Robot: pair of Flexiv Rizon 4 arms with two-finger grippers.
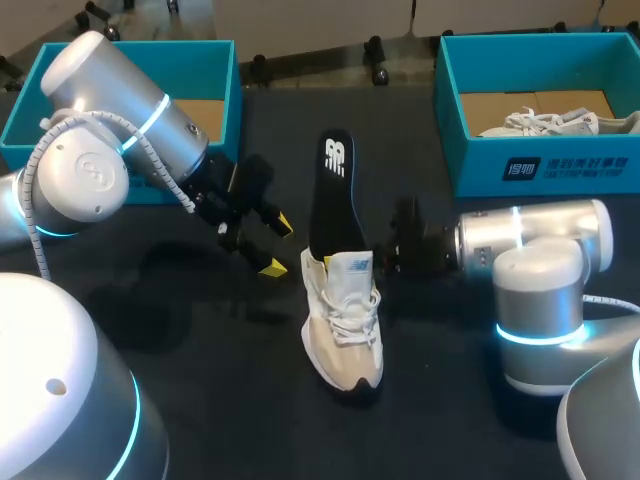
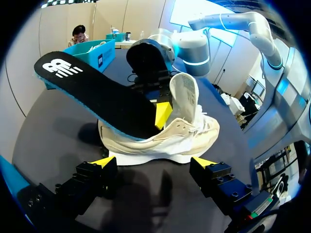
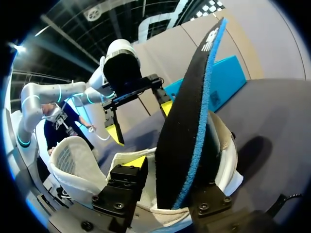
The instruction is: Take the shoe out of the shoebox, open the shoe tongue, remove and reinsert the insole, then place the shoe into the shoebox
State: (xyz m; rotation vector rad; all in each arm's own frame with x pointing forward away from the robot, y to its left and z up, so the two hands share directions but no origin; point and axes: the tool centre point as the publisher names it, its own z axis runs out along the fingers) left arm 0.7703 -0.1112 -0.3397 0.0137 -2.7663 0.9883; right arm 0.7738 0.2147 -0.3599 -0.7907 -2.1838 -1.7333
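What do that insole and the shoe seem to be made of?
The insole is probably foam: matte black fabric-like top, spongy blue edge. The shoe has a cream upper that looks like soft mesh fabric, with cloth laces; its white sole is likely rubbery foam, though that is hard to tell.
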